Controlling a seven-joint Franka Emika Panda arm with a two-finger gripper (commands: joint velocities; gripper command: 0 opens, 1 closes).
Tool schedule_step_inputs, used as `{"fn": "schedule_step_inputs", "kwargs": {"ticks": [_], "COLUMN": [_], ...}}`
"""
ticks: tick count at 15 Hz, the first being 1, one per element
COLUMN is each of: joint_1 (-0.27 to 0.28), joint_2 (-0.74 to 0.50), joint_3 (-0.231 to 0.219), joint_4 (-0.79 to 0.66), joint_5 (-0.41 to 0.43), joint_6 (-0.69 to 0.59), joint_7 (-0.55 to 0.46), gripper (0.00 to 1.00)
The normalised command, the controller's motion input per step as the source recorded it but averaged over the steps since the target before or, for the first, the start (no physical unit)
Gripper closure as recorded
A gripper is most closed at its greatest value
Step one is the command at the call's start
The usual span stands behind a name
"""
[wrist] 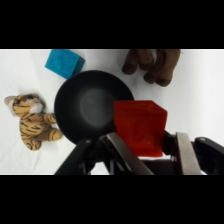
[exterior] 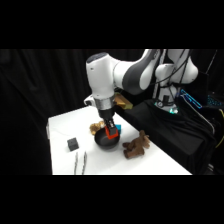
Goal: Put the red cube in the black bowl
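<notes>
We see the pincer (exterior: 111, 131) gripping the red cube (exterior: 112, 133) over the black bowl (exterior: 106, 140); a brown lumpy object (exterior: 136, 146) sits at its three o'clock.

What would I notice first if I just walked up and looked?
Probably the red cube, pinched in the robot's gripper and hanging over the black bowl in the middle of the white table. Next you would spot the little tiger toy beside the bowl, the blue cube near its rim, and the brown stuffed toy on its other side.
</notes>
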Motion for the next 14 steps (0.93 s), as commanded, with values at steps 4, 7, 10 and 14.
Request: {"fn": "schedule_step_inputs", "kwargs": {"ticks": [4,7,10,14], "joint_1": [-0.129,-0.095,-0.058,-0.02], "joint_2": [-0.14,-0.03,0.06,0.14], "joint_3": [-0.048,-0.039,-0.026,-0.02], "joint_4": [-0.21,-0.16,-0.1,-0.05], "joint_5": [-0.09,-0.079,-0.051,-0.024], "joint_6": [0.27,0.4,0.34,0.34], "joint_7": [-0.02,-0.02,-0.02,-0.01], "gripper": [0.72,0.72,0.72,0.72]}}
